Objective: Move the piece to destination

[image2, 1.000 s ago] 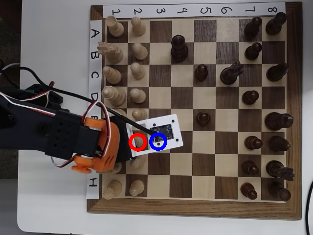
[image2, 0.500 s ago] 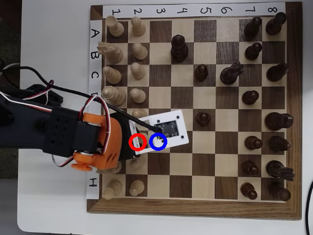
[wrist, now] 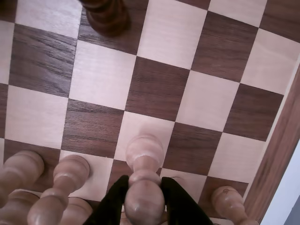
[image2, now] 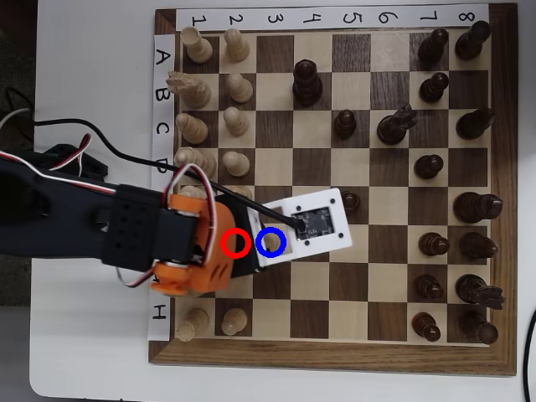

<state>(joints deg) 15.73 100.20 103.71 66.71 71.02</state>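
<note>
The chessboard [image2: 335,352] fills the right of the overhead view, the arm reaching in from the left edge. The tool [wrist: 144,199], at the bottom of the wrist view, is clamped on the piece [wrist: 143,178] — upright, base toward frame centre. It seems to sit over the destination [image2: 271,242], just right of the red-ringed square [image2: 235,243] — contact is hidden.

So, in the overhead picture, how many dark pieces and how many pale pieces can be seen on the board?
Dark pieces: 16
Pale pieces: about 14 seen, counting the pawn between the jaws; the arm may hide more
Total: about 30 seen
</note>
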